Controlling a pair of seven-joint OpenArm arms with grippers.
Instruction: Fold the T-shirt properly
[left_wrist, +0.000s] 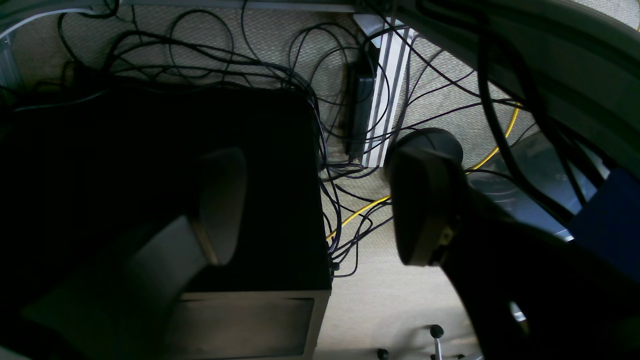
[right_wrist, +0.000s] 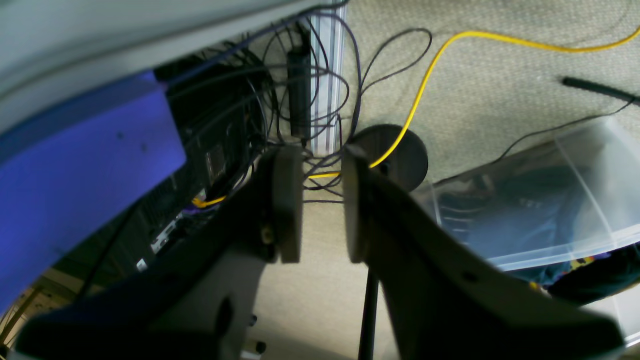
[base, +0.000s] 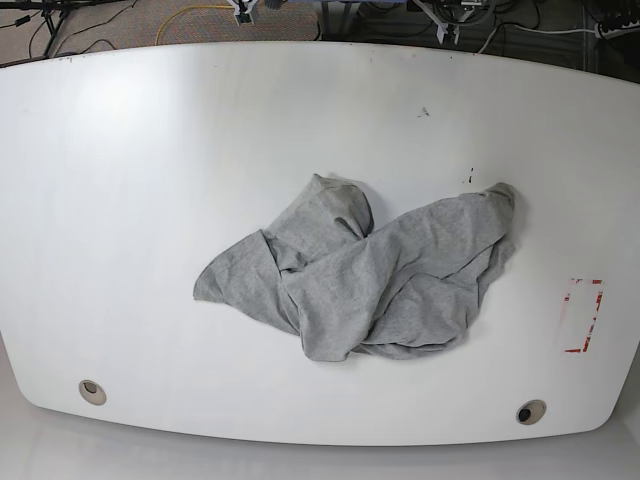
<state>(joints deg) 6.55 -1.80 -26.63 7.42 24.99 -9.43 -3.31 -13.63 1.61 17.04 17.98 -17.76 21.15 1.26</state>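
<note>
Left pincer: jaws stand wide apart, nothing between them. Its two fingers are dark, with flat rounded pads. The left wrist view looks past them to a carpeted floor, where a black box sits amid tangled black cables and one yellow cable.

Right pincer: jaws stand narrow, a slim gap open between the pads, nothing held. The right wrist view shows the same beige carpet, the yellow cable, a clear plastic bin and a blue panel. Neither wrist view shows the T-shirt; the left pincer's fingers appear at the top edge of the base view.

The T-shirt appears in the base view only. It lies crumpled near the middle of the counter, slightly toward the counter's near edge. Its long axis runs diagonally, from a low end on the view's left up to a raised tip on the view's right, toward the counter's far edge. The fabric is soft heather-grey knit, bunched in overlapping folds, with a rounded lobe on the far side of the heap. No print is visible.

The counter is smooth, white and glossy, with curved edges. Two round ports sit near the near edge, either side of the T-shirt. A red-outlined rectangle is marked to the right of the T-shirt.
</note>
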